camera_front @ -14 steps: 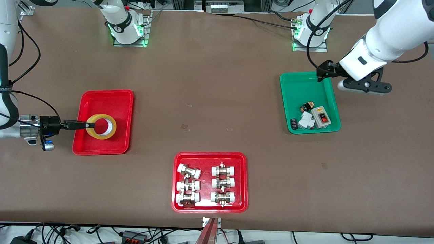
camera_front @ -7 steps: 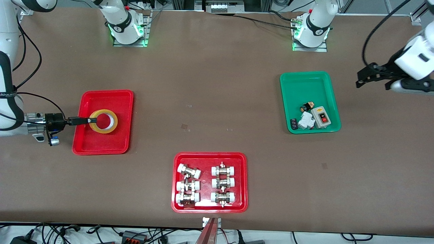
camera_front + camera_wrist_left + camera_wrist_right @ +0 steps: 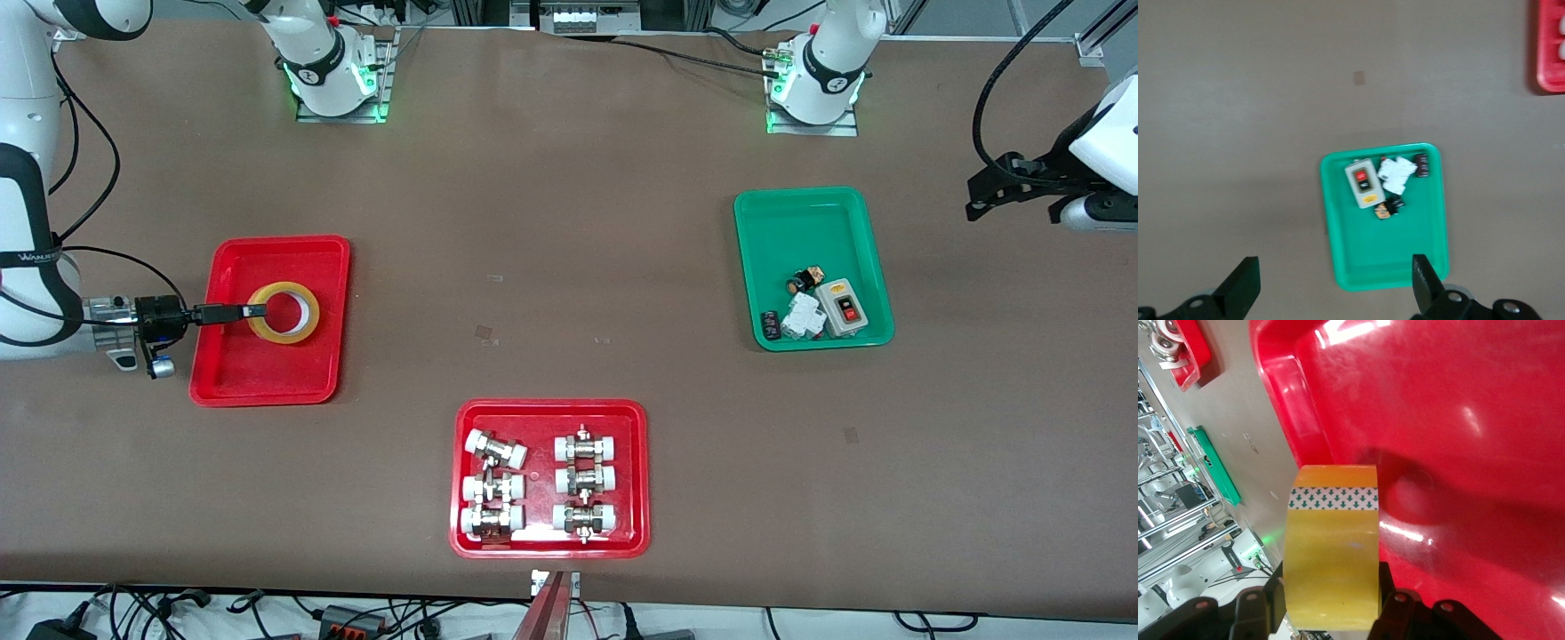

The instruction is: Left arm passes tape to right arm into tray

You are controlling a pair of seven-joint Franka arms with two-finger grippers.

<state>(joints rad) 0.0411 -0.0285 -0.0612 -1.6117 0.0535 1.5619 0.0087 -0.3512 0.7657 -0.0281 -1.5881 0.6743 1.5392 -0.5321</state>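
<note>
Over the red tray (image 3: 233, 373), the right end effector (image 3: 255, 311) was clamped on the tape (image 3: 284, 312) w/ its fingers pinching the roll's wall. The left end effector (image 3: 976, 201) hung w/ jaws apart over bare worktop (image 3: 569, 222), beside a green tray (image 3: 756, 267).

The tray (image 3: 233, 373) lies toward the right arm's end of the table (image 3: 569, 267), and the tape (image 3: 284, 312) sits in it – held at its rim by the right gripper (image 3: 256, 311). A tray of fittings (image 3: 462, 542) lies mid-table, nearest the front camera. A third tray (image 3: 800, 222) with small parts (image 3: 813, 307) lies toward the left arm's end – the left gripper (image 3: 987, 191) hangs over bare table just beside it.
</note>
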